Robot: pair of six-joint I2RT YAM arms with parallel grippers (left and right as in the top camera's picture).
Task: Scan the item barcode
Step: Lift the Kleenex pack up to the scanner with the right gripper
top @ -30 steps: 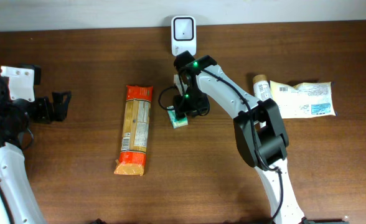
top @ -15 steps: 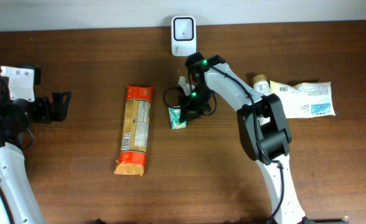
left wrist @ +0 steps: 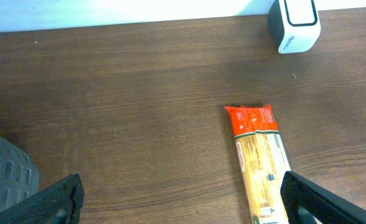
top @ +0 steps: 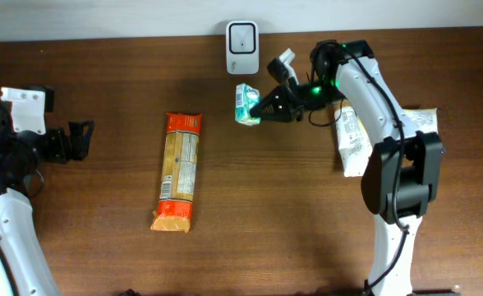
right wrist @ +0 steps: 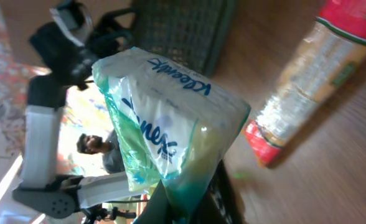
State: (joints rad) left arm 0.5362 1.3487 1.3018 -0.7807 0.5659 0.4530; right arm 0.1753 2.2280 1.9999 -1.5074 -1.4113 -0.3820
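Right jaws: clamped tight on the tissue pack (top: 246, 104), pinching its lower edge. The right wrist view puts the pack (right wrist: 170, 130) right in front of the lens, standing up out of the jaws.
Task item: it is in the right jaws, held out sideways at the tip of the right arm (top: 365, 82), with the scanner (top: 242, 37) just beyond the jaws against the back edge of the desk (top: 266, 230).
Left jaws: spread wide and holding nothing. Both fingers (left wrist: 52, 199) poke in at the bottom corners of the left wrist view.
Only the right wrist view shows: blue "Kleenex" lettering, once along the pack's top and again across its green-and-white face. Behind it are a dark mesh basket (right wrist: 177, 31) and the left arm (right wrist: 52, 74).
The left wrist view shows: small print on the scanner's (left wrist: 294, 25) side, too fine to read, and a grey basket corner (left wrist: 5, 177) beside the left jaws.
Only the overhead shows: a cream pouch (top: 350, 141) with a barcode label, partly under the right arm, behind the right jaws.
Pasta packet (top: 180, 171): flat on the desk between the two sets of jaws, ahead of the left jaws, red end (left wrist: 250, 118) away from them. Its print is unreadable.
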